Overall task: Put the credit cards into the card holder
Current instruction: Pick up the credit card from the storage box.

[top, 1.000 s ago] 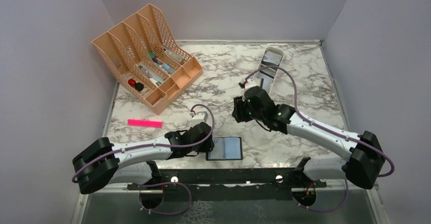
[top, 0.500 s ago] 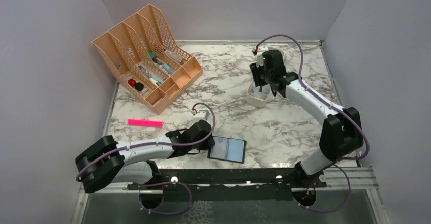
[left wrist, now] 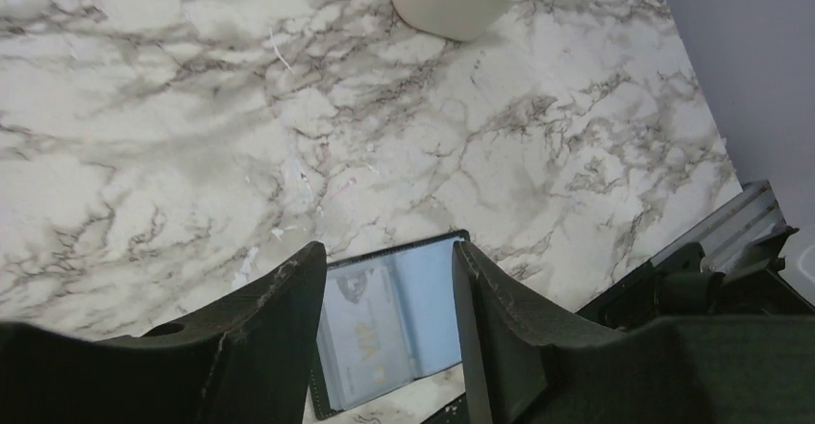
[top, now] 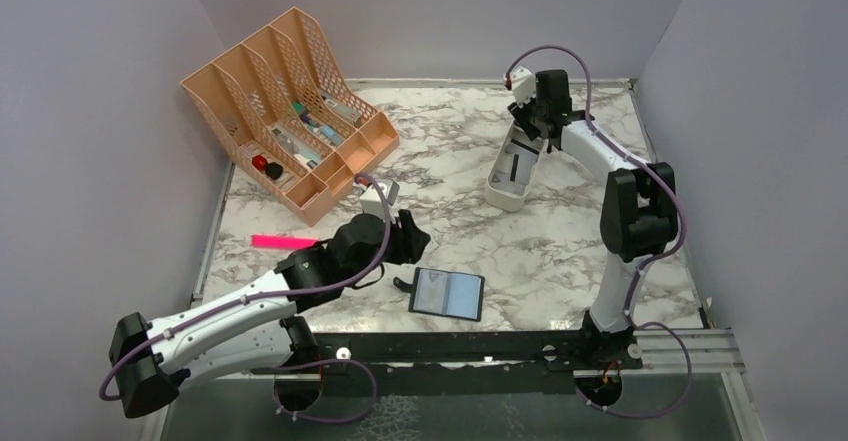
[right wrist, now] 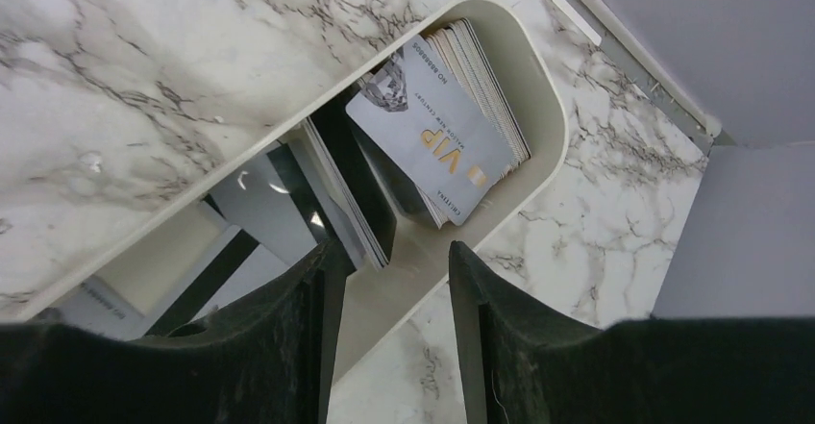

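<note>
Credit cards (right wrist: 437,145) leaned stacked in the cream tray (right wrist: 553,107), far right, prob. easier to pinch. R gripper (right wrist: 394,256) hung over them, jaws apart, nothing held. Card holder (top: 447,293) lay open flat near front for loading; L gripper (left wrist: 387,251) above it, released, empty.

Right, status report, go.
Left gripper open, empty, by card holder. Right gripper open, empty, over cream tray. Credit cards stacked in tray; one shows in holder. Nothing blocking.

Card holder (left wrist: 394,318) right side partly hidden behind my left jaws; white tray (left wrist: 452,15) cut by top edge; organizer (top: 320,56) contents too small.
</note>
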{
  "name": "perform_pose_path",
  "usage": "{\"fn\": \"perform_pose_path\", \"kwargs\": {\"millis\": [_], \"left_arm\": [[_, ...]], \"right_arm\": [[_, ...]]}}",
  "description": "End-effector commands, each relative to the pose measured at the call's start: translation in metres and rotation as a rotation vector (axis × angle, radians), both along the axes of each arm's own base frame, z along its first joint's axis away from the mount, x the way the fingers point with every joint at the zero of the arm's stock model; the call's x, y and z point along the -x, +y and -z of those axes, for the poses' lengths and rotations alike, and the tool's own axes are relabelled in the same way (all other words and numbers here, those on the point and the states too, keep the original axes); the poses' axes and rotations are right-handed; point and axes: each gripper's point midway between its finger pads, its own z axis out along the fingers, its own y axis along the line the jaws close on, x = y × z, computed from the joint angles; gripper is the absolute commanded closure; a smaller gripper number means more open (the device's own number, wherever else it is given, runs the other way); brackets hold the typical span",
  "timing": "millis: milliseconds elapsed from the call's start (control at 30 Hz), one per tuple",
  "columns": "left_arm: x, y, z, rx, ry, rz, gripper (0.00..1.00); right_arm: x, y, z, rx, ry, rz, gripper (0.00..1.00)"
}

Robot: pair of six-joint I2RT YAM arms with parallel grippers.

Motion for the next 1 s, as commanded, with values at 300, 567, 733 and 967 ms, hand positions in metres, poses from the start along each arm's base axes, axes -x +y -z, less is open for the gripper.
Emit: {"fn": "perform_pose_path", "kwargs": {"millis": [300,567,733,967], "left_arm": [[-0.012,0.049,-0.040,-0.067,-0.193,-0.108,0.44],[-0.013,0.054,-0.045,-0.048,-0.207,-0.129,0.42],[-0.013,0.053,-0.045,-0.052,-0.208,-0.126,0.42],[-0.012,0.054,-0.044,-0.051,-0.208,-0.127,0.41]], "right_arm": [[-0.048,0.001,0.025,0.259,-0.141,-0.252,0.50],[-0.051,-0.004,0.049,0.321,-0.119,-0.276,0.51],[-0.055,-0.004,0.055,0.334,-0.125,-0.279,0.50],[-0.062,-0.005,0.072,0.337,-0.100,-0.285,0.52]]}}
